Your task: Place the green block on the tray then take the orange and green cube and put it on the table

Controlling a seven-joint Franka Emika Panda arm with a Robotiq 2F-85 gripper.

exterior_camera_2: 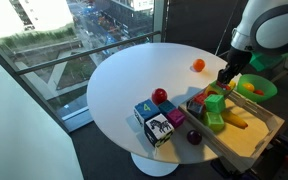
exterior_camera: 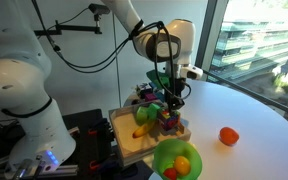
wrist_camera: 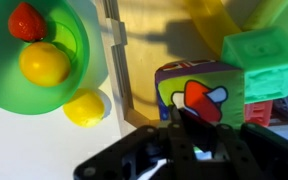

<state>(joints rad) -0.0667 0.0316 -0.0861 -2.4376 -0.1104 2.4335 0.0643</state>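
In the wrist view the orange and green cube [wrist_camera: 199,88] stands on the light-wood tray [wrist_camera: 154,40], at my fingertips. A green block [wrist_camera: 269,50] lies next to it on the tray, and shows in an exterior view [exterior_camera_2: 216,121] as well. My gripper [wrist_camera: 188,128] hovers right over the cube's near edge with its fingers nearly closed, most likely on that edge. In both exterior views the gripper [exterior_camera: 170,97] [exterior_camera_2: 227,80] hangs above the cluster of blocks on the tray [exterior_camera: 129,142] [exterior_camera_2: 252,142]. The white round table [exterior_camera_2: 134,70] carries it all.
A lime-green bowl [wrist_camera: 79,45] [exterior_camera: 179,160] [exterior_camera_2: 254,88] with fruit sits beside the tray. A lemon [wrist_camera: 84,107] lies by the bowl. Two other picture cubes [exterior_camera_2: 154,120], a red apple [exterior_camera_2: 160,96], a dark plum [exterior_camera_2: 194,137] and an orange fruit [exterior_camera_2: 198,65] [exterior_camera: 228,136] lie on the table.
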